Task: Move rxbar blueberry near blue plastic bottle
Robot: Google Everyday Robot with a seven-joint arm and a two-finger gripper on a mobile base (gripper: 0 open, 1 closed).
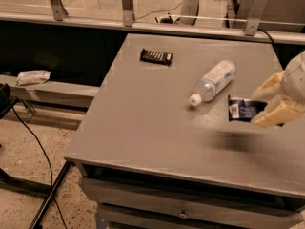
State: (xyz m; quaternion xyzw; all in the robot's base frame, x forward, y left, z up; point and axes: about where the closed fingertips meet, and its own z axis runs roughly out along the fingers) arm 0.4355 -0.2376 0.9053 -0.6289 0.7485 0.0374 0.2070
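The rxbar blueberry (242, 109), a dark navy wrapper with a white label patch, is held at its right end between the cream fingers of my gripper (268, 101) at the right edge of the view. The bar hangs above the grey table (143, 118), with its shadow on the surface below. The blue plastic bottle (214, 80), clear with a white cap and a pale blue label, lies on its side just left of and behind the bar, with its cap toward the front left. A small gap separates the bar and the bottle.
A dark brown bar with pale lettering (156, 56) lies at the table's far left. A metal railing and posts (127, 6) run behind the table. A crumpled wrapper (32, 76) lies on a low ledge to the left. Cables cross the floor at the lower left.
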